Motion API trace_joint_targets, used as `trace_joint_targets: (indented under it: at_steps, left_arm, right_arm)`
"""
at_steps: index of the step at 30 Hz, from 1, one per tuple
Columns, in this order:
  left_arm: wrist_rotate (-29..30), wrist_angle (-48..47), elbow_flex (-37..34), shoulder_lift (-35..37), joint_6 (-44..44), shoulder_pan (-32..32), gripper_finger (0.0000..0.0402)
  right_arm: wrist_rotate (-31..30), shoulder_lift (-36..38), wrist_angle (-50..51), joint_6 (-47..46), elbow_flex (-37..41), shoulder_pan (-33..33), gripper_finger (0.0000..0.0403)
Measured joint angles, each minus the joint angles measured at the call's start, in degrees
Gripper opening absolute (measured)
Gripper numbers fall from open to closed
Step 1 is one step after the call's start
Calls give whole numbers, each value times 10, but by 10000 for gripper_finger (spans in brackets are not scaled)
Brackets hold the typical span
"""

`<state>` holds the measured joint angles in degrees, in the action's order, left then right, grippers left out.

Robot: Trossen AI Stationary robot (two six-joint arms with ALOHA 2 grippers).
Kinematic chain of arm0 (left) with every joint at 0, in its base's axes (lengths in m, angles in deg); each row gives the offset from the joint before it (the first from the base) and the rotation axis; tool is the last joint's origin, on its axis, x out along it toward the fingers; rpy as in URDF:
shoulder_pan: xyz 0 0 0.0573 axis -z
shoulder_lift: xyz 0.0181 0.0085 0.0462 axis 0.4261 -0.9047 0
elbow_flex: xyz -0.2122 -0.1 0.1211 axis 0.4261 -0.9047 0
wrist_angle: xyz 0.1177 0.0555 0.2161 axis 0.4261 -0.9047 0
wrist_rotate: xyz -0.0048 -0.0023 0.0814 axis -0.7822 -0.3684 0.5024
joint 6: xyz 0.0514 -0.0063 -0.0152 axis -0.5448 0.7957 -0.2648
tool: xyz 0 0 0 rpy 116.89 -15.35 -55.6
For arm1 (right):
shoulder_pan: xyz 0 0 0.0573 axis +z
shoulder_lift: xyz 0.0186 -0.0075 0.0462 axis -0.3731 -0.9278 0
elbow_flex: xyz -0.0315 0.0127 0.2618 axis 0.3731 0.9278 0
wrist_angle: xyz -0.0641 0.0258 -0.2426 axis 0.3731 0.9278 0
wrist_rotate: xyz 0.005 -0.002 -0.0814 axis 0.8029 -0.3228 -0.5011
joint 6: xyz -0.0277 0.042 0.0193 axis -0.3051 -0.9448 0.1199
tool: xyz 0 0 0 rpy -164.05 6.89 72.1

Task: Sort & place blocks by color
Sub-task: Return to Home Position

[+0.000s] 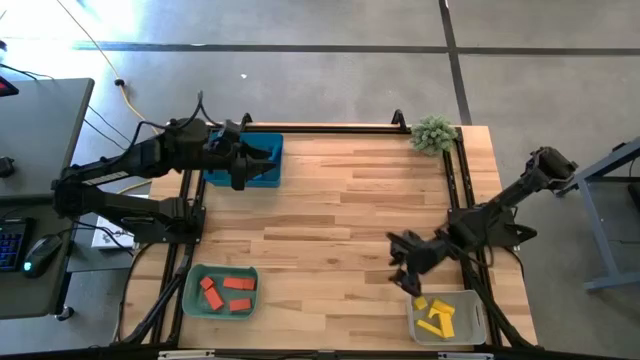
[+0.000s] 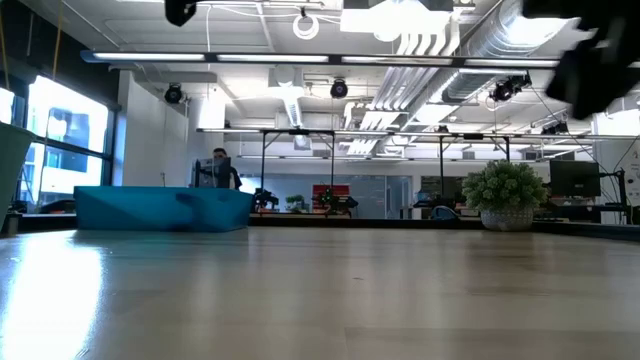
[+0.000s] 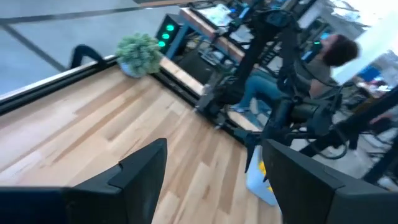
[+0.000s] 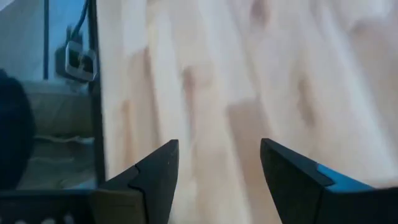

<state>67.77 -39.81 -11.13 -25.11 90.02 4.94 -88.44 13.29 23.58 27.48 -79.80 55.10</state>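
Observation:
Red-orange blocks (image 1: pixel 226 291) lie in the green bin (image 1: pixel 192 297) at the table's near left. Yellow blocks (image 1: pixel 436 316) lie in the clear bin (image 1: pixel 473 320) at the near right. My left gripper (image 1: pixel 243 160) hovers open over the blue bin (image 1: pixel 270 165) at the far left; whatever lies in that bin is hidden. My right gripper (image 1: pixel 405 270) is open and empty above bare table, just beside the clear bin's far left corner. In the right wrist view its fingers (image 4: pixel 161 168) frame only wood.
A small green plant (image 1: pixel 434 133) stands at the table's far right corner. The wooden table (image 1: pixel 340 210) stretches bare between the three bins. A black frame rail (image 1: pixel 458 190) runs along the right side. A person (image 3: pixel 323 56) sits beyond the table's right side.

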Motion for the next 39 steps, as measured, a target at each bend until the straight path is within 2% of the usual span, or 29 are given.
trace_joint_targets:
  at_steps: [6, 11, 19, 25, 33, 39]
  left_arm:
    - [77, -69, 0, 32, -31, 67, 254]
    - [119, -91, -4, 59, -88, 119, 254]
    - [126, -165, -6, 110, -135, 144, 232]
    - [126, -216, -10, 142, -165, 144, 216]
    - [126, -152, -148, 242, -180, 144, 216]
    - [121, -27, -259, 335, -198, 144, 214]
  right_arm:
    - [6, 0, -51, 114, -8, -108, 210]
    - [-4, 0, -55, 188, -64, -184, 210]
    - [-27, 0, -55, 304, -171, -264, 210]
    - [-28, 0, -54, 314, -215, -308, 210]
    - [-27, 0, -49, 260, -221, -339, 210]
    - [-58, 0, -50, 227, -221, -344, 210]
